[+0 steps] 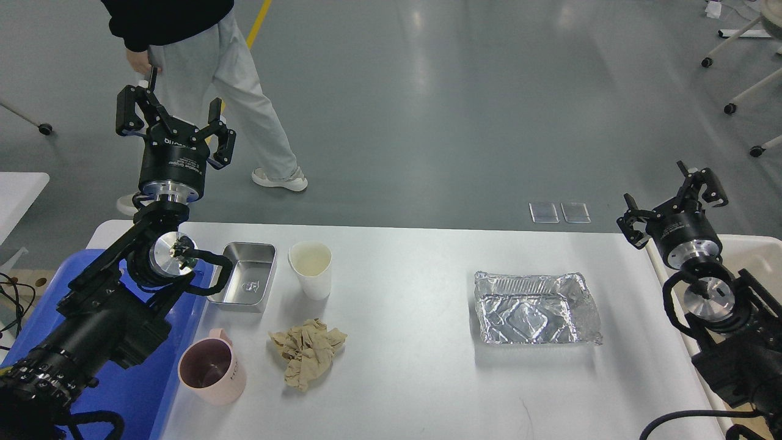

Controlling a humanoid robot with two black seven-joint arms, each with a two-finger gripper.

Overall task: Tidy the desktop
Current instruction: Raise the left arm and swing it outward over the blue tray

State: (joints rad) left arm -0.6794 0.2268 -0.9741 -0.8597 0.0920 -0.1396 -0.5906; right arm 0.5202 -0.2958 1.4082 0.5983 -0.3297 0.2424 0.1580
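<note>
Worktop (415, 366) fills lower frame, long axis left-right, all clutter untouched. Left cluster: steel tin (244, 276), paper cup (311, 267), crumpled paper (307, 351), pink mug (212, 366) (nearest left arm). Foil tray (534, 308) right of centre. Left hand (174, 122) fingers apart, empty, raised beyond far edge; right hand (675, 201) likewise apart, empty.

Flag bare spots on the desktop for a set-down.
The white desktop is bare between the white paper cup and the crumpled foil tray, and along the near edge. It is crowded around the steel tin, pink mug and crumpled brown paper.
</note>
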